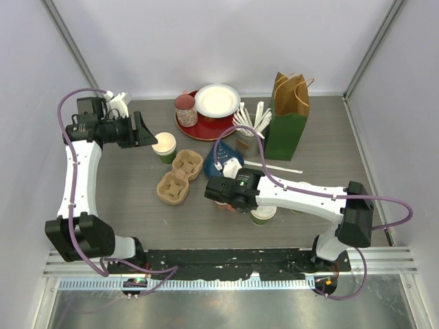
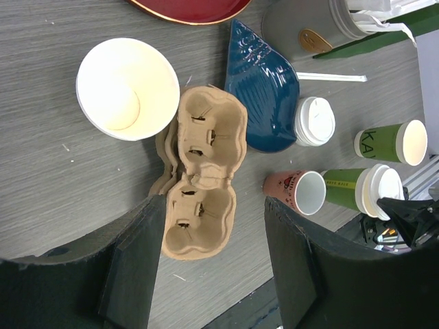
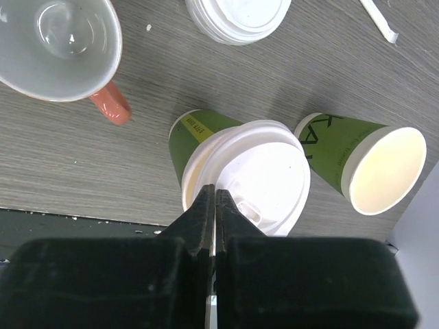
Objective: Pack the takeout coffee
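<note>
On a grey wood-grain table, from the left: left gripper, black jaws spread wide and holding nothing, hovering above a moulded brown pulp cup carrier. Just beside the carrier, a lidless green paper cup, smooth and cream-white inside. Behind, a round red tray bearing a white plate and a pink cup. Next along, a glossy, ribbed blue dish shaped like a shell. Then a mug, white inside with a salmon-pink handle, near what looks like a stack of round white plastic lids. Beside these, a capped green cup under a white sip lid, its yellow side strip printed too small to read. Over the lid's near rim, right gripper, pinched fully together and empty. Further right, a second lidless green cup, lettered "KA". At the back, right of centre, a green paper bag.
</note>
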{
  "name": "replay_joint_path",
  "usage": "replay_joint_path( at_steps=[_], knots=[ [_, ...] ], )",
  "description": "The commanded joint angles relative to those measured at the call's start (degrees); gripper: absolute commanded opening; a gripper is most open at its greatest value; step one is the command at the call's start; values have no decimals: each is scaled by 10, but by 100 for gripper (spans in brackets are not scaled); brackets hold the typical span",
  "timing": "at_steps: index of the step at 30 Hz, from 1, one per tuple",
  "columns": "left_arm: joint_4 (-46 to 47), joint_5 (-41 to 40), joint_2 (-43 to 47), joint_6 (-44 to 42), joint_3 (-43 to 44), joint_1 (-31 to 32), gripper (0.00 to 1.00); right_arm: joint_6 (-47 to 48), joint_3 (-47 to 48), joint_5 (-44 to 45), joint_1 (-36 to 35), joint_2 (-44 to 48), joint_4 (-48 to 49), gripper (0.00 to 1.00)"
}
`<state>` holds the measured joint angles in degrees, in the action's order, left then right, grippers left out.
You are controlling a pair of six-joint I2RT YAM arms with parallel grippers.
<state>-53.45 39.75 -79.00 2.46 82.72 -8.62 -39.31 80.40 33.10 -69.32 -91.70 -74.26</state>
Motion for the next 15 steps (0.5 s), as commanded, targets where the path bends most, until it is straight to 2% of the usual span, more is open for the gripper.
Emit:
replay_joint_path(
  at_steps=[1,15],
  knots=[
    [0,14,0,-10,11,2,63,4,-11,-5,-3,0,24,1],
    [-1,13,-1,-11,11,2,63,-2,-24,-3,-3,-1,36,4]
  ],
)
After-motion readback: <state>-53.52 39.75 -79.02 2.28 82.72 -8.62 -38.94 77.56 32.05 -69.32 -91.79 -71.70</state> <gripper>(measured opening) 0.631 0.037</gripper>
